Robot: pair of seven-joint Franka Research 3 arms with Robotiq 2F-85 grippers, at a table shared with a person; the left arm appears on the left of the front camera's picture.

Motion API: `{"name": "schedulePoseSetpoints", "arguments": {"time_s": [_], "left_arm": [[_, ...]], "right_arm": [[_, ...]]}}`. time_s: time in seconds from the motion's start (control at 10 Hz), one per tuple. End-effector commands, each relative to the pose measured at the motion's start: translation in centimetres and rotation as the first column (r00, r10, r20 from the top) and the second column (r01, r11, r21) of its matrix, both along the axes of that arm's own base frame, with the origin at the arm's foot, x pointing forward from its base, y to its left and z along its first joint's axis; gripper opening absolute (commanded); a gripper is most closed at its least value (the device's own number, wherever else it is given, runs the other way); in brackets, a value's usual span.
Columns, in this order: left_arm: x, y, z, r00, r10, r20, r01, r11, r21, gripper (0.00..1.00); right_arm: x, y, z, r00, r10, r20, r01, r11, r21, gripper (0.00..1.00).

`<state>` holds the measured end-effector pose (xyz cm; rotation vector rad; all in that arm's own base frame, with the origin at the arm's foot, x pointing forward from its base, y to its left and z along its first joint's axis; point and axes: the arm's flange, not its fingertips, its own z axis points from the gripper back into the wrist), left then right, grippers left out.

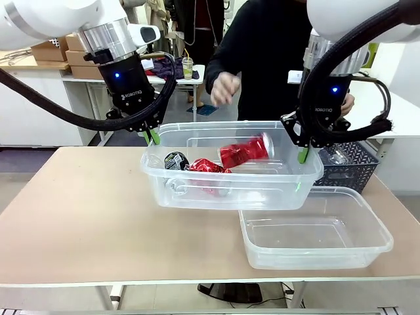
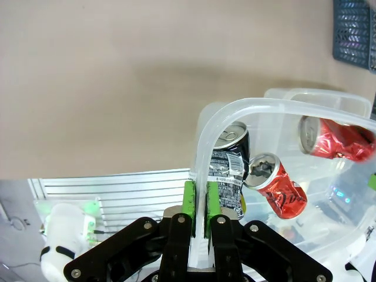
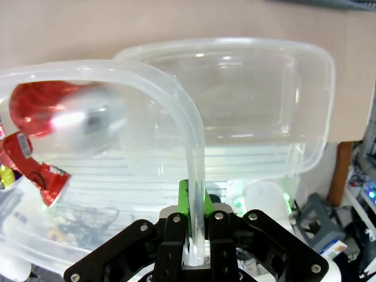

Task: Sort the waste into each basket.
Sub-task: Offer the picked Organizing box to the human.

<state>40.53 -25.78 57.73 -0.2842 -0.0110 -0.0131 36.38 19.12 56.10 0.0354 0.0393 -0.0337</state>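
At centre frame, the left gripper (image 1: 152,136) and right gripper (image 1: 301,155) have their jaws closed on opposite rims of the upper tub (image 1: 197,131), lifted above the tabletop (image 1: 72,216). Inside it are red cans (image 1: 246,151) and a dark can (image 1: 176,160). The second tub (image 1: 315,259) sits lower right.

Upper tub (image 1: 197,191) mid-frame, lifted off desk (image 1: 79,216), three cans (image 1: 246,152) inside; second tub (image 1: 315,237) on desk lower right, lattice basket (image 1: 354,167) behind

Glossy red cans (image 1: 246,151); clear plastic tub (image 1: 230,190)
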Motion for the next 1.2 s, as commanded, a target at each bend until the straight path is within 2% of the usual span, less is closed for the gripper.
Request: {"name": "schedulePoseSetpoints", "arguments": {"time_s": [0.0, 0.7, 0.8, 0.9, 1.1], "left_arm": [[0.0, 0.1, 0.5, 1.0, 0.002, 0.009, -0.002, 1.0, -0.007, 0.09], [0.0, 0.0, 0.0, 1.0, 0.0, 0.0, 0.0, 1.0, 0.0, 0.09], [1.8, -0.4, 0.0, 0.999, 0.011, 0.046, -0.012, 1.0, 0.013, 0.09], [4.9, -0.5, 0.2, 0.986, 0.086, 0.142, -0.089, 0.996, 0.011, 0.09], [9.8, -0.2, 0.3, 0.946, 0.236, 0.221, -0.228, 0.972, -0.06, 0.09]], "right_arm": [[-0.2, 0.1, 0.2, 1.0, 0.005, 0.001, -0.005, 1.0, 0.001, 0.05], [-0.2, 0.1, 0.2, 1.0, 0.005, 0.001, -0.005, 1.0, 0.001, 0.05], [0.0, 0.0, 0.0, 1.0, 0.0, 0.0, 0.0, 1.0, 0.0, 0.05], [3.8, 1.0, 0.1, 0.998, 0.061, -0.009, -0.061, 0.998, -0.008, 0.05], [10.9, 1.9, -1.5, 0.994, 0.099, -0.046, -0.098, 0.995, 0.016, 0.05]]}}
